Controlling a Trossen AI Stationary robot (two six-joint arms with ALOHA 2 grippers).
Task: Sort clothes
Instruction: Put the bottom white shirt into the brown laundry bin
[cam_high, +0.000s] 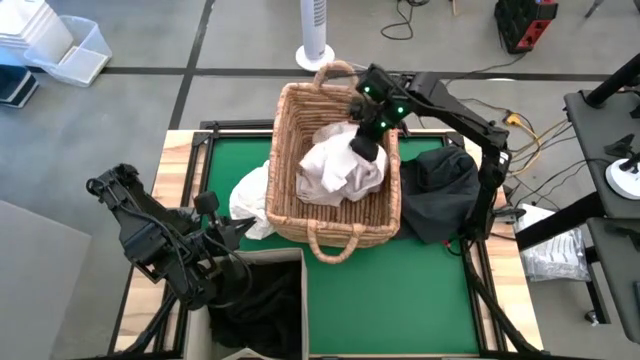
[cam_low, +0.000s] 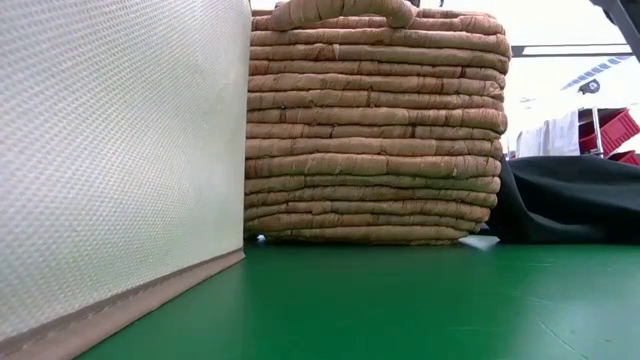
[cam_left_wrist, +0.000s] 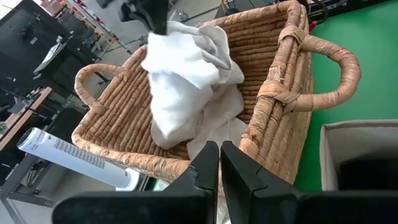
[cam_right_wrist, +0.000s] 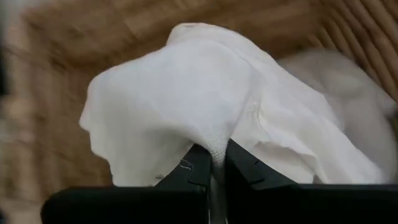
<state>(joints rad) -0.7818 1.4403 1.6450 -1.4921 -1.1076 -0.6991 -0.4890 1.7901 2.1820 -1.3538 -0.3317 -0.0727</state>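
Right gripper pinches a crumpled white garment over the wicker basket.

We see two dark, near-black arms built of jointed, angular links. The right arm shows small green lights near its wrist (three or so), and black cables run along the left arm. Each wrist ends in two flat black fingers.
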